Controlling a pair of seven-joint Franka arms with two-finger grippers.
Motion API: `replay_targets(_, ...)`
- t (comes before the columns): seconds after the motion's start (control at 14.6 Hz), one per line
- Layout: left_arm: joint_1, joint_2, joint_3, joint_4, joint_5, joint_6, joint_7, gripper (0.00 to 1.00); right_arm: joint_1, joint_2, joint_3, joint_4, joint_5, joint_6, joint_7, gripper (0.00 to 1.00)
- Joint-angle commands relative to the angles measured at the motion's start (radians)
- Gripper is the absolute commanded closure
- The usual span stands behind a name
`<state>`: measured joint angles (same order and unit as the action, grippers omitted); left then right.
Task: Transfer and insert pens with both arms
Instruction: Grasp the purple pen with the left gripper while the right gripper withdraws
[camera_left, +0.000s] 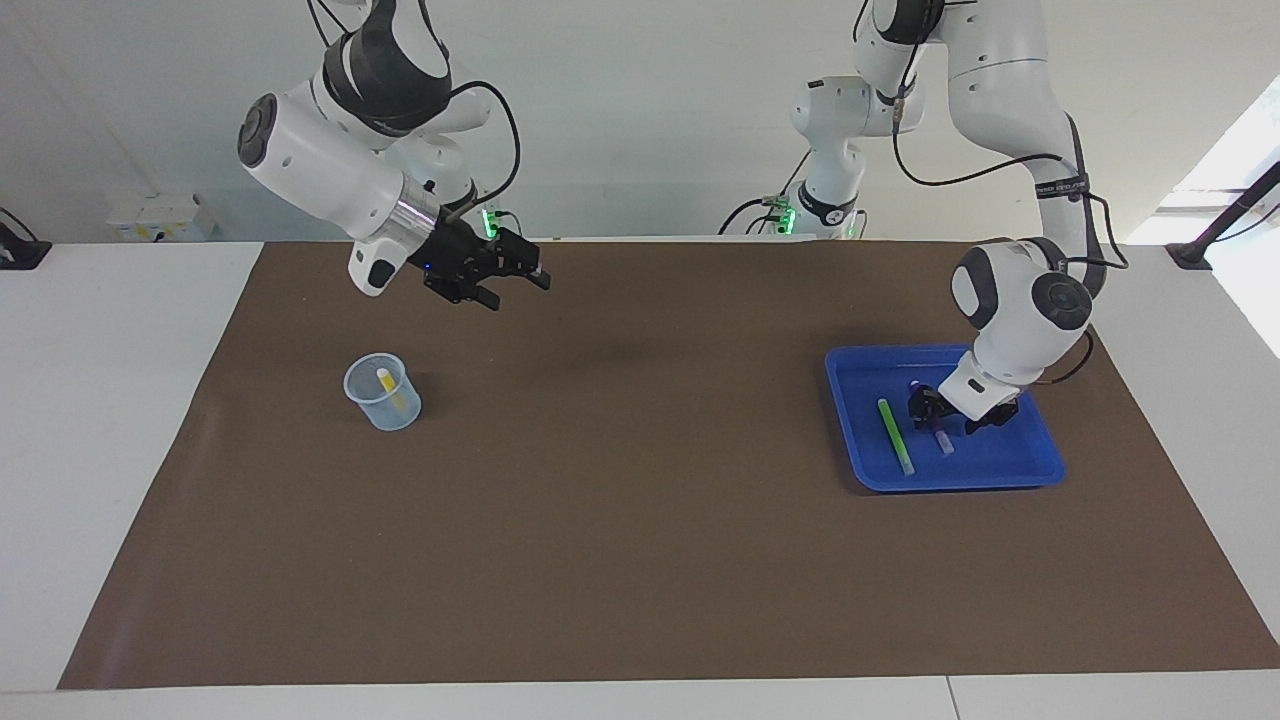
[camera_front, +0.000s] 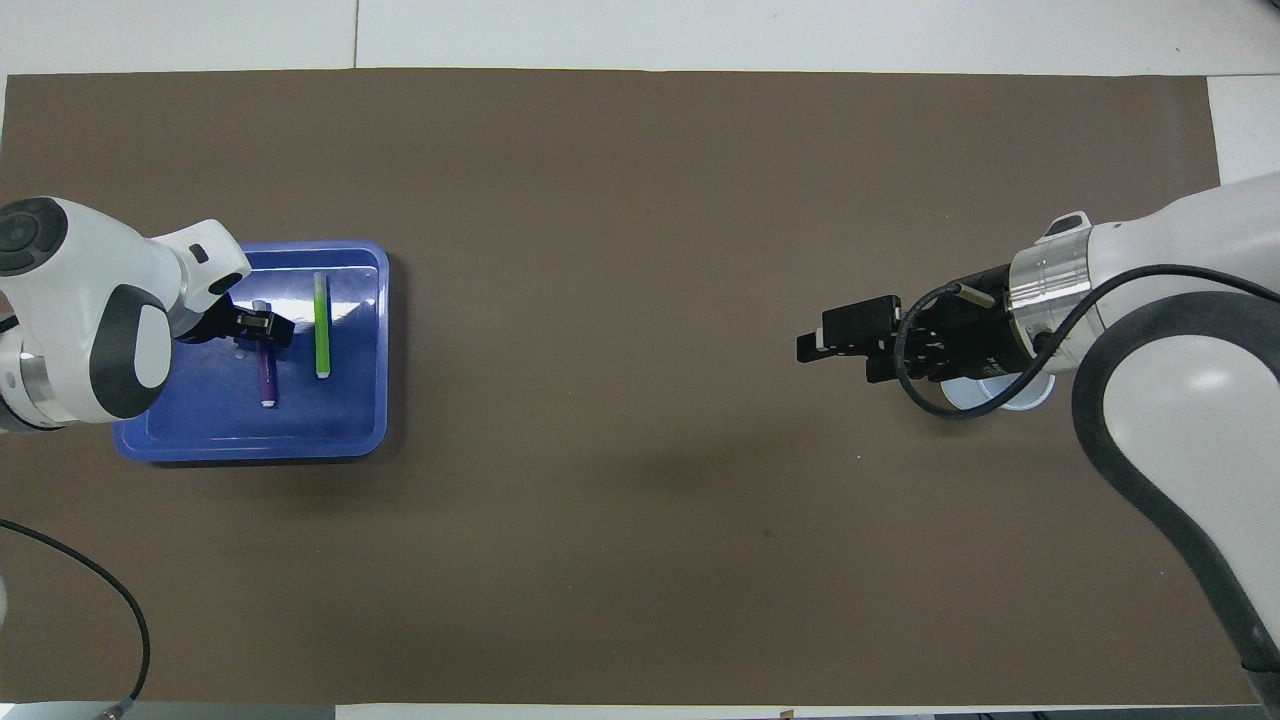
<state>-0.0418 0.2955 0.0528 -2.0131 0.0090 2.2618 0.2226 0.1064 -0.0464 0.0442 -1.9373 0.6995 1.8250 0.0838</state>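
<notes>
Facing view: the left gripper (camera_left: 938, 412) is down in the blue tray (camera_left: 1000, 478), its fingers either side of the purple pen (camera_front: 267, 372); whether they clamp it I cannot tell. Just beside it in the tray lies the green pen (camera_left: 894, 435). Well apart from the tray, toward the right arm's end, the yellow pen (camera_left: 390, 388) stands in a clear cup (camera_left: 381, 392). The right gripper (camera_left: 515, 280) hangs over the mat near that cup, fingers parted, empty.
</notes>
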Motion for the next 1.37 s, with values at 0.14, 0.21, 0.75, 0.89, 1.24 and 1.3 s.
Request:
replay_targets(0.14,0.010,0.008,-0.004,0.010,-0.018,-0.011,-0.008,0.49,-0.008,-0.015,0.002,-0.017,0.117,0.017,0.094,0.00)
replay_targets(0.21,0.010,0.008,-0.004,0.010,-0.018,-0.010,-0.009,0.59,-0.007,-0.016,0.002,-0.023,0.118,0.020,0.103,0.00)
replay_targets(0.75,0.014,0.010,-0.002,0.025,-0.046,-0.022,-0.009,1.00,0.058,-0.050,0.005,-0.126,0.199,0.123,0.232,0.00)
replay_targets(0.89,0.019,0.013,-0.002,0.069,-0.070,-0.083,-0.009,1.00,0.084,-0.047,0.005,-0.140,0.201,0.155,0.238,0.00)
replay_targets(1.24,0.017,0.017,-0.002,0.194,-0.080,-0.267,-0.075,1.00,0.114,-0.050,0.005,-0.160,0.245,0.209,0.293,0.00)
replay_targets(1.3,0.011,0.016,-0.002,0.229,-0.107,-0.319,-0.125,1.00,0.134,-0.050,0.005,-0.160,0.265,0.226,0.318,0.00)
